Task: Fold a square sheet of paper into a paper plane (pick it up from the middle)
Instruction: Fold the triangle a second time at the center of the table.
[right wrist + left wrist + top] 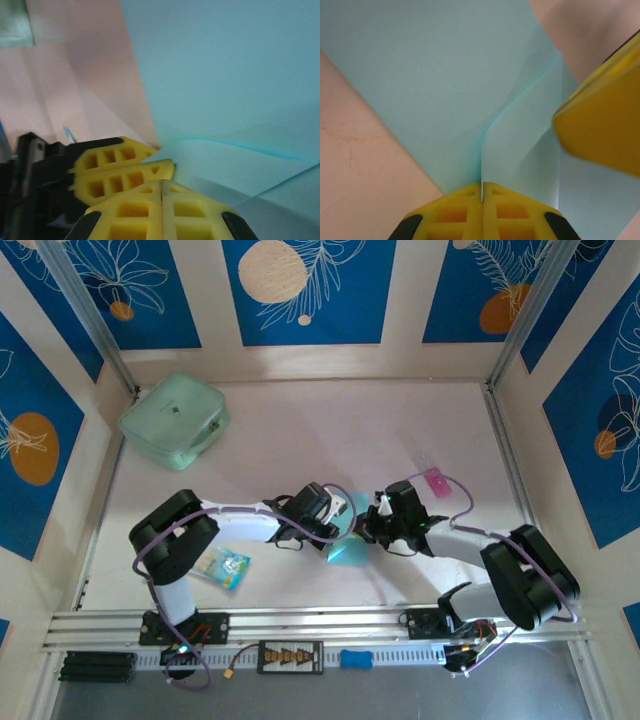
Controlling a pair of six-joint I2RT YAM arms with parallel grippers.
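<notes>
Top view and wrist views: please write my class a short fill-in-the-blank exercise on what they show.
1. The left fingers are shut on the ___ paper.
2. The green pouch lies at the table's far ___ corner.
3. The pink item lies nearer the ___ arm.
Missing words: blue; left; right.

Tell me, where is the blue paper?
Seen from above, the blue paper is at the middle of the table, pinched by the left gripper.
</notes>
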